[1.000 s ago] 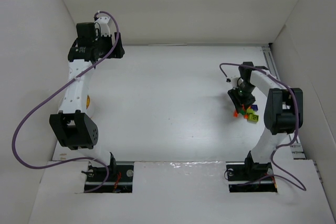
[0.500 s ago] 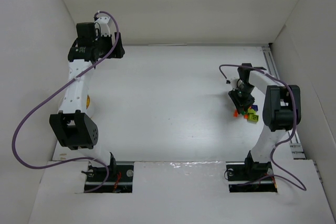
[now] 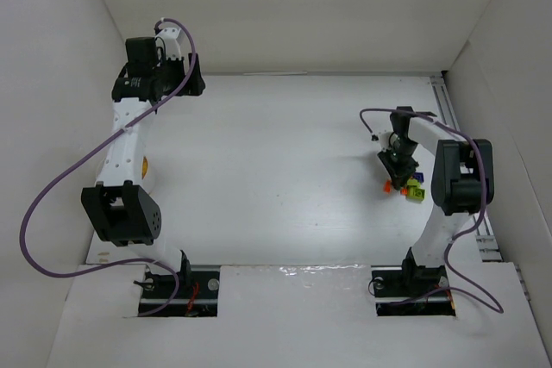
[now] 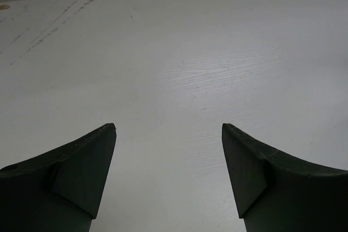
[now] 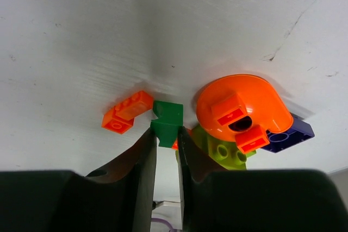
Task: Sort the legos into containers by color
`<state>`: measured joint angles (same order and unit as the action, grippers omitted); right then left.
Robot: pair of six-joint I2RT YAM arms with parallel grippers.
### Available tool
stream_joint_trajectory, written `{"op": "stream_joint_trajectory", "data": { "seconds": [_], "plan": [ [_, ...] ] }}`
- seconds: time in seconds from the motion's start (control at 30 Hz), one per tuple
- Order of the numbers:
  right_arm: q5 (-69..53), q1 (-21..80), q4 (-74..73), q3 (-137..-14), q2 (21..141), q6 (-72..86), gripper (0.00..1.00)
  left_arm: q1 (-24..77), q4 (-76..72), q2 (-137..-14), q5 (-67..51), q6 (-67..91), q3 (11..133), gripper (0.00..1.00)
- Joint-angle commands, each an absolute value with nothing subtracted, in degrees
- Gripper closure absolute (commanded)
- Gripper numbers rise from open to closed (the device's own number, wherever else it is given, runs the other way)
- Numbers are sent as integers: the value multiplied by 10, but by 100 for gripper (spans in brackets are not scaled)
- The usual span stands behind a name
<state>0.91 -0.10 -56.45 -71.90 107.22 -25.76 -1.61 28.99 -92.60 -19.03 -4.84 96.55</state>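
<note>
Legos lie bunched in one small heap near the right edge of the table, so the sorting looks barely begun to me. My right jaws are down in that heap, clenched on a green brick, not yet lifted as far as I can tell. Close around it sit a flat orange brick, an orange dome piece, a lime brick and a purple-blue one, all unsorted. My left jaws stand wide apart, grasping nothing, above the table's far left corner. I cannot make out any containers, so whether any brick is already sorted I cannot tell.
</note>
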Motion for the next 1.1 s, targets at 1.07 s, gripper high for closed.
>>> {"op": "stream_joint_trajectory", "data": {
  "seconds": [1.07],
  "plan": [
    [-349,343,-402,-1201,1164,-153,99,15,142,-960,-563,169,864,29]
  ]
}}
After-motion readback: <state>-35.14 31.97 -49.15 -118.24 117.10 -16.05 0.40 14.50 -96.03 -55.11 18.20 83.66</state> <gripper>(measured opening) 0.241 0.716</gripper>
